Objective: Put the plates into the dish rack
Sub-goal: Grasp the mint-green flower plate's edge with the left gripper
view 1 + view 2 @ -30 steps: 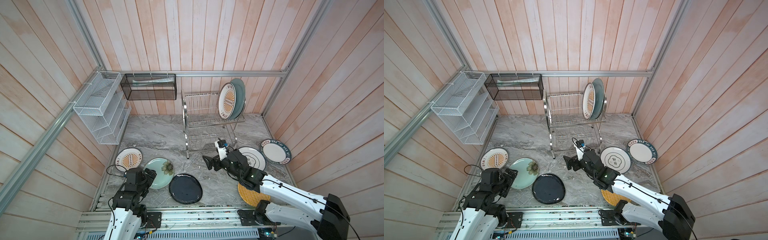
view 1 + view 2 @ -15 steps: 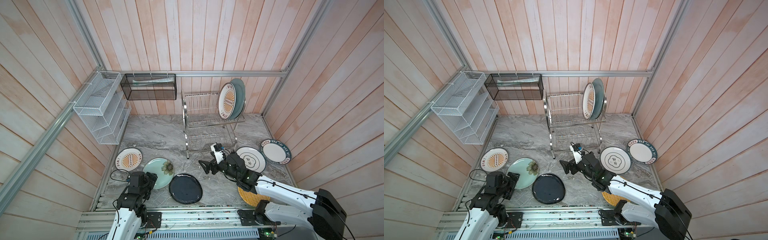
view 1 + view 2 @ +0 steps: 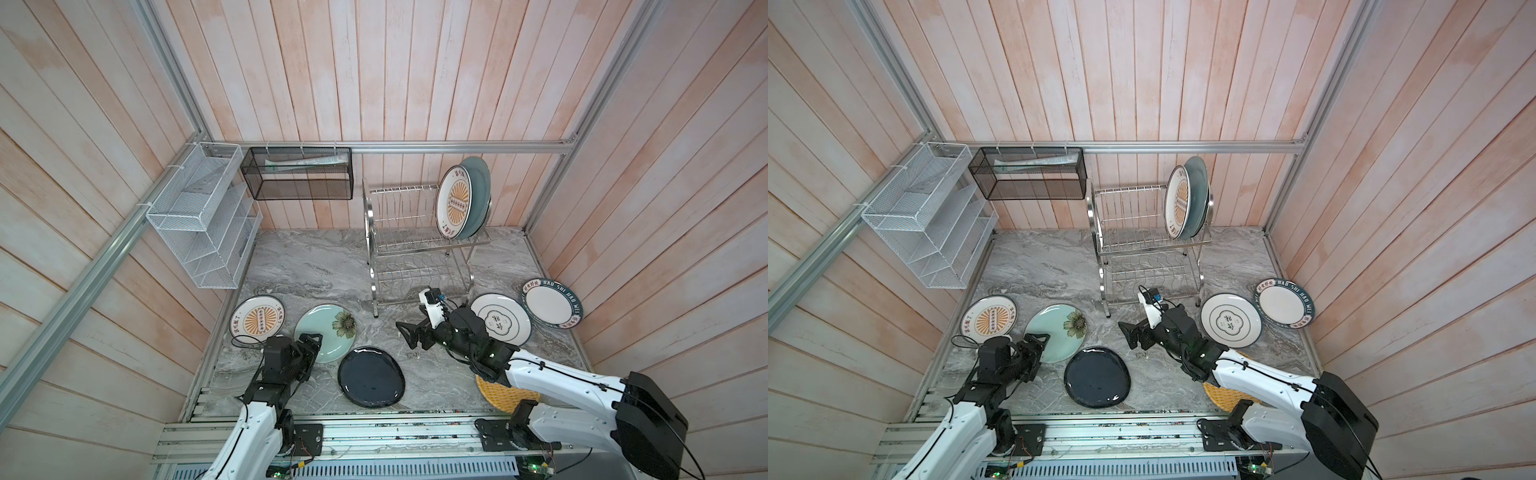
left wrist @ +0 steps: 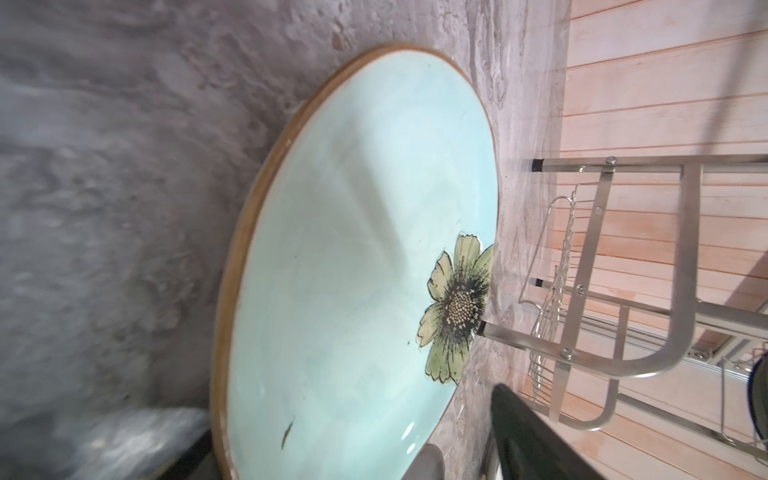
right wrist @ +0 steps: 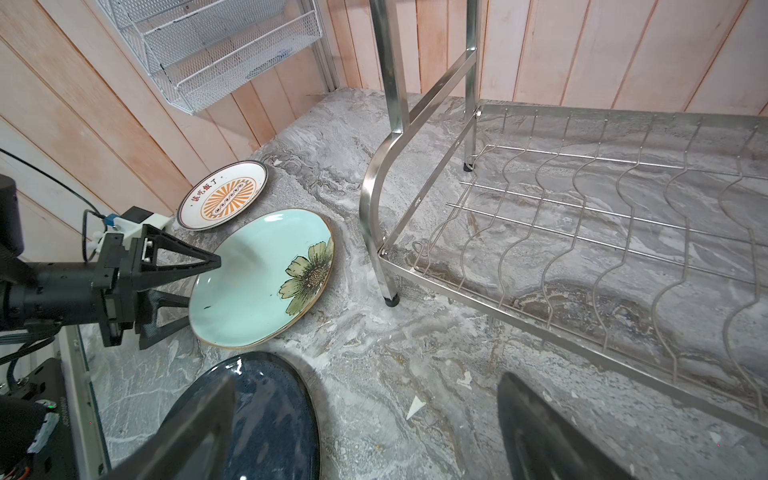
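Right wrist view shows the left gripper [image 5: 203,284] low over the marble tabletop [image 5: 415,332]. Its fingers are spread and straddle the near rim of the pale green flowered plate [image 5: 257,282], one above the glaze and one low beside the edge; whether the lower one touches the rim is hard to tell. The plate lies on the table directly ahead of those fingers, flower side toward the dish rack [image 5: 368,208], and the left arm is much the nearer. The right gripper [image 3: 405,336] hangs wide open and empty between the dark navy plate [image 3: 371,377] and the rack.
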Motion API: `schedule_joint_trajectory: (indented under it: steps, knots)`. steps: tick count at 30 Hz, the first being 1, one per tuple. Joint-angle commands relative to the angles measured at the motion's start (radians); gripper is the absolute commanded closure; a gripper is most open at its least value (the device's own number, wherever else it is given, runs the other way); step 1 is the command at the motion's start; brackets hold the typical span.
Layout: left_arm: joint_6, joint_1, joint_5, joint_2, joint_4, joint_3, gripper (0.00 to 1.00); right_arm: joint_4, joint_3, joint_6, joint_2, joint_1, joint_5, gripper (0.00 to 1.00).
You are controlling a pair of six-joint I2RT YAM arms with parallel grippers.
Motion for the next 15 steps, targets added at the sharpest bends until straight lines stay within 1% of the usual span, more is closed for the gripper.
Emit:
schedule_joint_trajectory:
  steps: [1,6,8,10,15]
  knots:
    - [0.035,0.003,0.065,0.119,0.123,-0.038,0.14,0.037,-0.019,-0.004,-0.001,0.003,-0.02,0.02]
    - [0.039,0.003,0.105,0.303,0.291,-0.019,0.16,0.039,-0.021,-0.007,0.003,0.003,-0.019,0.02]
    - [0.038,0.003,0.106,0.361,0.33,-0.009,0.18,0.038,-0.021,-0.006,0.005,0.003,-0.017,0.02]
    - [0.029,0.004,0.1,0.406,0.342,-0.003,0.23,0.034,-0.019,-0.007,0.008,0.003,-0.016,0.02]
    - [-0.004,0.004,0.087,0.452,0.378,-0.012,0.33,0.024,-0.016,-0.008,0.002,0.003,-0.012,0.02]
